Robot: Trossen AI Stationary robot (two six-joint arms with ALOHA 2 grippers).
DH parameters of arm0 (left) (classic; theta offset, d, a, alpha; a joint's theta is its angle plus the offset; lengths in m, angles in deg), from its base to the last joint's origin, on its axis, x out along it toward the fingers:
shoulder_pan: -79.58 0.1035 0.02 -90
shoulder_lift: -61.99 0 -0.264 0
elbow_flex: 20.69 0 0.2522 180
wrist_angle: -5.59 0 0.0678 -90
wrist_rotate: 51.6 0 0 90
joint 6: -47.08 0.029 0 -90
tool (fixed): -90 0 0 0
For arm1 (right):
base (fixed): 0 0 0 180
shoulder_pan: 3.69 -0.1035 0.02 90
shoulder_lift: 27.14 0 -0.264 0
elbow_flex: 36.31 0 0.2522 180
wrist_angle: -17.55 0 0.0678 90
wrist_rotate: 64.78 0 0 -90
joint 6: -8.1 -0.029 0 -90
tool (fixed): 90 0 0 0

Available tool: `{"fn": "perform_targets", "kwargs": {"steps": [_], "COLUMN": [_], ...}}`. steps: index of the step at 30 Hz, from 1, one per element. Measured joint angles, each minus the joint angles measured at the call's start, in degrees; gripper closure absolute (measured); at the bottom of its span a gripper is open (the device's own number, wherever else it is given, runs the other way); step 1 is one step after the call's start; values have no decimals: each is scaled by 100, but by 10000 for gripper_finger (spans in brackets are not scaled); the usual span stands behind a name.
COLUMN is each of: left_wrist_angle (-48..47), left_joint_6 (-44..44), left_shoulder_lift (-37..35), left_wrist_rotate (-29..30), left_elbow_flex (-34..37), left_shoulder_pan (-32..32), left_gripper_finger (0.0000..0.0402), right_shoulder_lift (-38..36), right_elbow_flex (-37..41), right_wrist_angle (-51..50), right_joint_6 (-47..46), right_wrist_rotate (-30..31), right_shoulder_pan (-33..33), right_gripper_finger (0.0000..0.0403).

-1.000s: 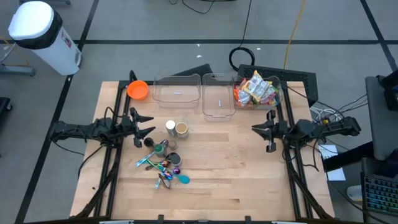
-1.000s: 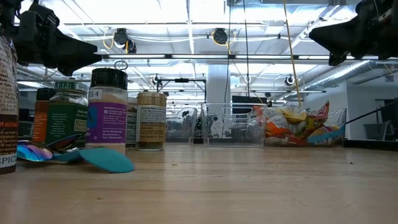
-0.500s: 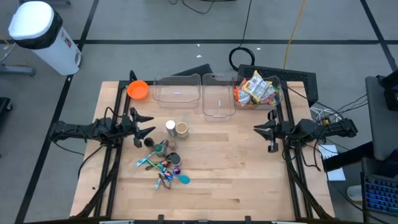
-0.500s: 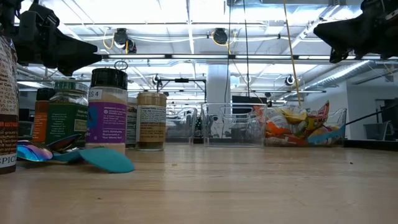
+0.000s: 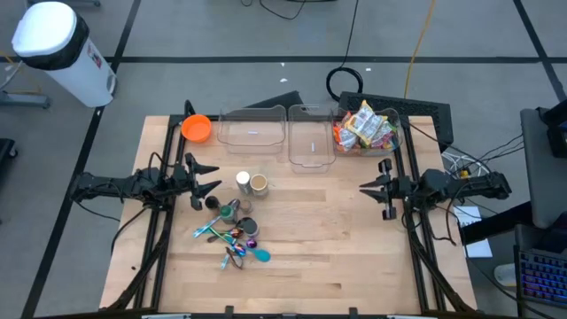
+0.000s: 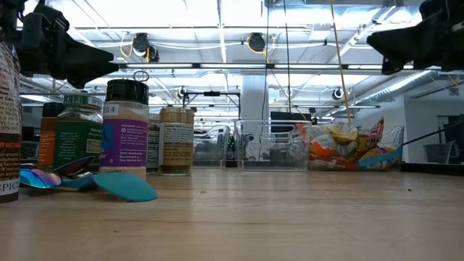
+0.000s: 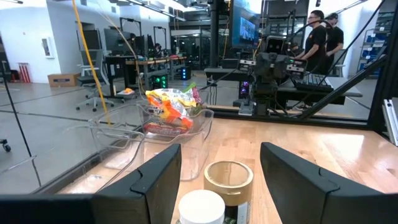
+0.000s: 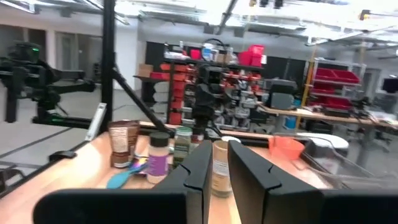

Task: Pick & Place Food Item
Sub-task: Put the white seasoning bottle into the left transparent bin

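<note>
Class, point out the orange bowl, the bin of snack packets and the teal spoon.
orange bowl [image 5: 197, 128], high view, centre of its hollow.
bin of snack packets [image 5: 392, 135], high view, right rim.
teal spoon [image 6: 123, 186], low view, its bowl.

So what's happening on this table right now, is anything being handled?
Nothing is held. The left gripper hangs open above the table beside the spice jars; the right gripper hangs nearly shut at the table's right side, empty. The snack packets sit untouched in the rightmost clear bin at the back; the two other bins look empty. Colourful spoons lie near the jars, and an orange bowl stands at the back left.
</note>
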Motion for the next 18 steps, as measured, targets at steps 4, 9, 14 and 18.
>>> {"fn": "perform_targets", "kwargs": {"steps": [4,9,14,18], "left_wrist_angle": [0,1,0,2], "left_joint_6": [-1,0,0,0], "left_shoulder_lift": [2,0,0,1], "left_wrist_rotate": [1,2,0,1], "left_elbow_flex": [-2,-1,-2,-1], "left_shoulder_pan": [-2,-1,-2,-1], "left_gripper_finger": [174,174,174,174], "right_shoulder_lift": [1,1,1,1], "right_elbow_flex": [-84,-91,-93,-68], "right_wrist_angle": [-266,-292,-215,-170], "right_joint_6": [-199,-307,-308,-281], "right_wrist_rotate": [-2,-9,-25,-479], "right_shoulder_pan": [233,456,641,779], "right_gripper_finger": [359,359,359,360]}}
